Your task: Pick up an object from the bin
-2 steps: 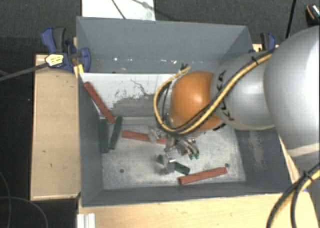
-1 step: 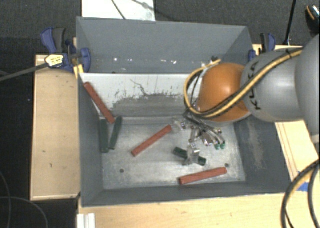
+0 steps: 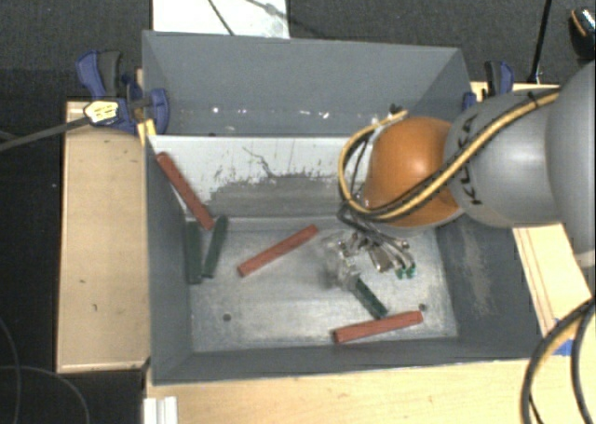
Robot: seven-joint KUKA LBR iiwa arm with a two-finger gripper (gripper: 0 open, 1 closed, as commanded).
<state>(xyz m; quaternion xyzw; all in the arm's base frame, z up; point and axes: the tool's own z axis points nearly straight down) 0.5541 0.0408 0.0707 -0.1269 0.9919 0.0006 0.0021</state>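
1. From my console, the arm (image 3: 521, 166) comes in from the right, its thick grey link sloping down across the right rim of the bin (image 3: 279, 87).
2. The orange cover (image 3: 410, 170) at the wrist hangs over the right half of the bin, with yellow and black cables (image 3: 358, 180) looped round its left side.
3. Below that cover the gripper (image 3: 358, 259) points downward, low over the floor and right of the middle.
4. I cannot tell whether the claw is apart or together; its metal parts read as one cluster.
5. A dark green stick (image 3: 370, 299) lies flat on the floor, slanting toward the near right. Its upper end sits right at the gripper's tip; touching or not, I cannot say.
6. The near red-brown stick (image 3: 377, 327) lies just beside the green one, along the near wall.
7. The middle red-brown stick (image 3: 277, 252) lies left of the gripper, angled on the floor.
8. Well apart, at the left wall, a leaning red-brown stick (image 3: 182, 191) runs down from the far corner, with a pair of dark green sticks (image 3: 193, 254) side by side at its lower end.
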